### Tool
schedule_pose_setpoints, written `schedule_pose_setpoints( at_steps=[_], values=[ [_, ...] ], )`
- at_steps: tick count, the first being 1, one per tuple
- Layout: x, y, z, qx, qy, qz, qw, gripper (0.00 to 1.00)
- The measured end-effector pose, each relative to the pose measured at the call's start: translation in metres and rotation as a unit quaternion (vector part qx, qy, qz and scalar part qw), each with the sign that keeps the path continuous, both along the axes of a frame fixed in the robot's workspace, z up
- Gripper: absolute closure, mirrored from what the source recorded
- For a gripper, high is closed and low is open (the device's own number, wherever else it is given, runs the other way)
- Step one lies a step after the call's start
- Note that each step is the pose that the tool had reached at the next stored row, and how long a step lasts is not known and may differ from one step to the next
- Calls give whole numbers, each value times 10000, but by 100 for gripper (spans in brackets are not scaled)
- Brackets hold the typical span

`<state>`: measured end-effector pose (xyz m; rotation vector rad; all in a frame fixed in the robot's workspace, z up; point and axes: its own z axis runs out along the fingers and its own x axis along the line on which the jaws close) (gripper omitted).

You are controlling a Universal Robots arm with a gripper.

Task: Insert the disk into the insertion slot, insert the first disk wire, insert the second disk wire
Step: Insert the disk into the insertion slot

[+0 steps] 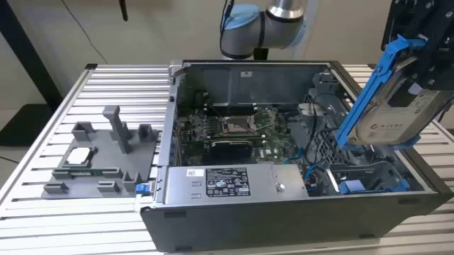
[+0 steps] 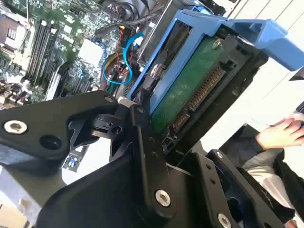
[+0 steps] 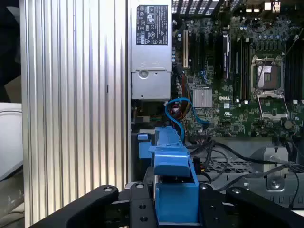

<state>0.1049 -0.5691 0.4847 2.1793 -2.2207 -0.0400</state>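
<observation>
Table [image 1: 71, 223] of ribbed aluminium, beige wall [image 1: 163, 26]

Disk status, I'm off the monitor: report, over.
Gripper shut on the disk, tilted above the case. Insertion slot below, disk not in. Blue cable beside it.

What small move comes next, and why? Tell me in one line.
Probably ease the disk down toward the insertion slot. The gripper holds it tilted in the air above the computer case, clear of the slot, so it is not yet seated.
</observation>
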Motion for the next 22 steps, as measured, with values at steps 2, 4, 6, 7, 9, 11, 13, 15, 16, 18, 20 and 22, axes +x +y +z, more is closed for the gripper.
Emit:
schedule_pose_setpoints(
  at_steps=[2, 4, 6, 7, 9, 11, 13, 15, 16, 18, 20, 22],
  values=[
    [0, 2, 0, 0, 0, 0, 10000, 67],
    [0, 3, 0, 0, 0, 0, 10000, 67],
    [0, 4, 0, 0, 0, 0, 10000, 67],
    [0, 4, 0, 0, 0, 0, 10000, 67],
    [0, 5, 0, 0, 0, 0, 10000, 67],
    [0, 6, 0, 0, 0, 0, 10000, 67],
    [0, 6, -8, 1, 0, 0, 10000, 67],
    [0, 6, -30, 0, 0, 0, 10000, 67],
    [1, 6, -46, 0, 0, -1, 10000, 67],
    [5, 6, -81, 0, 0, 0, 10000, 67],
    [8, 6, -116, 0, 0, 0, 10000, 67],
    [11, 6, -149, 0, 0, 0, 10000, 67]
  ],
)
